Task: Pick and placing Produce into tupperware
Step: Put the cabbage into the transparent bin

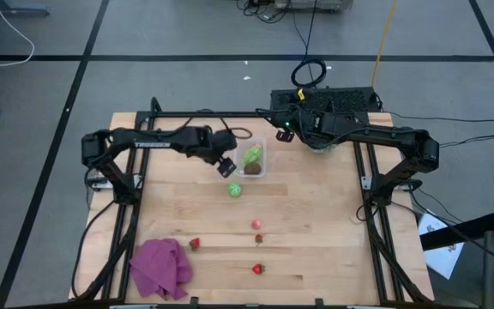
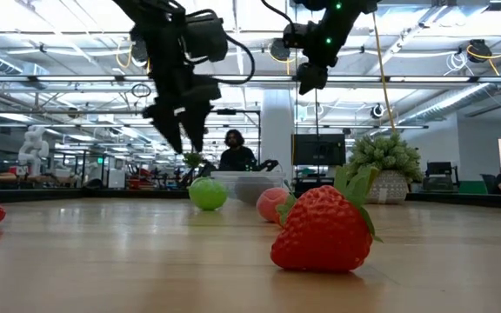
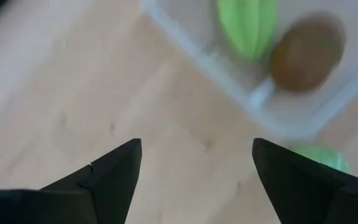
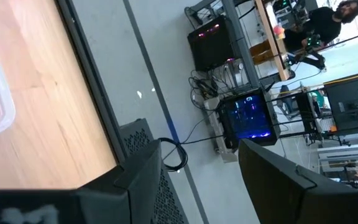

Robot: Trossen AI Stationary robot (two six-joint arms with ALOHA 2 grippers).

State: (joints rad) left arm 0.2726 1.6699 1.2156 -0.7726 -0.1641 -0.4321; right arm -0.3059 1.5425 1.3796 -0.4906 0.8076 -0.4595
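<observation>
The clear tupperware [image 1: 262, 160] stands near the table's far middle and holds a light green piece [image 3: 247, 25] and a brown kiwi-like piece [image 3: 307, 56]. A second light green piece [image 1: 235, 190] rests on the wood just near of it. Three red strawberries [image 1: 195, 244] [image 1: 258, 239] [image 1: 257, 269] and a pinkish piece [image 1: 256, 225] lie toward the near edge. My left gripper [image 1: 225, 165] hangs open above the table, just left of the tupperware [image 3: 278, 106], touching nothing. My right gripper [image 1: 286, 133] waits open and raised at the far edge.
A purple cloth [image 1: 159, 268] is bunched at the near left corner. A spiky pale-green plant [image 1: 320, 142] in a pot stands at the far edge under the right arm. Bare wood lies between the tupperware and the strawberries. People sit in the room beyond [image 2: 233, 149].
</observation>
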